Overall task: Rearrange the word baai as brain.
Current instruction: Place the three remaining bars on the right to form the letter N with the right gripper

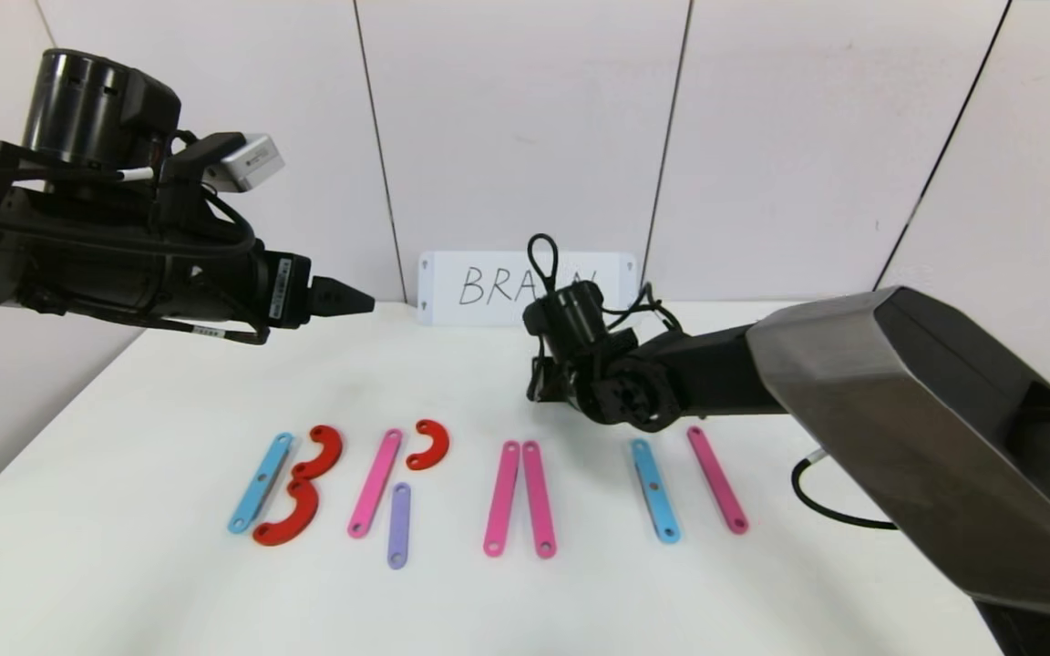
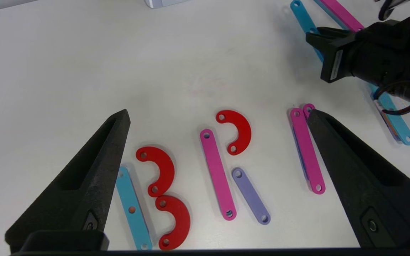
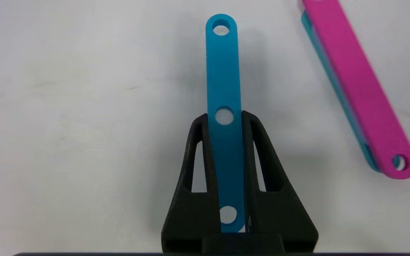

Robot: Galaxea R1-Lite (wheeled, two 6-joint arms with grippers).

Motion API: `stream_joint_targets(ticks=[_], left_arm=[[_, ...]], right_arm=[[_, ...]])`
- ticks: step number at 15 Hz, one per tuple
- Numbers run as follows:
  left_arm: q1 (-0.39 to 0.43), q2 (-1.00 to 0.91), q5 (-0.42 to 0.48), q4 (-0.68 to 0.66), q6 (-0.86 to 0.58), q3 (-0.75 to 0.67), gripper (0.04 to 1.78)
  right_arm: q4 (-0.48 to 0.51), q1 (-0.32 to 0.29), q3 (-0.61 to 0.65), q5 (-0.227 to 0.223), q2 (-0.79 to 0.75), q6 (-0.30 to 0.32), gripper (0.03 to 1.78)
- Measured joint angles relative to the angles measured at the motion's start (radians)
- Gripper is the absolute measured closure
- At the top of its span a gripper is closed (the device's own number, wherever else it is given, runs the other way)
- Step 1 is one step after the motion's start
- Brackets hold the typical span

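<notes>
Right gripper (image 3: 225,124), clamped on a blue strip (image 3: 223,89), sits near the worktop's (image 1: 169,583) far edge; left gripper (image 2: 219,121) hangs spread and idle. Strip's long axis runs along the fingers, free end pointing ahead. Lift level; avoid the neighbouring pink strip (image 3: 358,89).

On the white tabletop (image 1: 169,383) the plastic letter pieces lie in a row, the left claw (image 1: 343,297) hovering high at the left and the right arm (image 1: 853,364) reaching in above the light-blue strip (image 1: 654,490).
</notes>
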State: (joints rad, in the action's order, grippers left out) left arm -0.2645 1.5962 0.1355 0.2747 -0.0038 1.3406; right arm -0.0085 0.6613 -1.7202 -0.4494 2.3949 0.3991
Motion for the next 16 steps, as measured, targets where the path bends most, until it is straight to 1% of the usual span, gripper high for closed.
stream_joint_targets(ticks=[2,4,6,8,10,12,15,16], left_arm=[[0.0,0.0,0.0,0.0,0.0,0.0,0.08],[0.001,0.002,0.0,0.0,0.0,0.0,0.08],[0.001,0.003,0.003,0.001,0.0,0.0,0.08],[0.001,0.004,0.003,0.001,0.0,0.0,0.08],[0.001,0.004,0.003,0.003,0.0,0.0,0.08],[0.001,0.004,0.003,0.003,0.0,-0.001,0.08],[0.0,0.004,0.003,0.003,0.0,-0.003,0.08],[0.001,0.005,0.003,0.003,0.0,-0.003,0.08]], right_arm=[[-0.062,-0.009,0.087,0.016,-0.07,-0.046,1.6],[-0.107,-0.022,0.195,0.054,-0.164,-0.077,1.6],[-0.126,-0.043,0.308,0.077,-0.265,-0.091,1.6],[-0.131,-0.075,0.431,0.11,-0.373,-0.097,1.6],[-0.137,-0.11,0.551,0.169,-0.477,-0.114,1.6],[-0.16,-0.155,0.652,0.236,-0.561,-0.153,1.6],[-0.173,-0.215,0.776,0.31,-0.653,-0.203,1.6],[-0.181,-0.234,0.814,0.342,-0.677,-0.224,1.6]])
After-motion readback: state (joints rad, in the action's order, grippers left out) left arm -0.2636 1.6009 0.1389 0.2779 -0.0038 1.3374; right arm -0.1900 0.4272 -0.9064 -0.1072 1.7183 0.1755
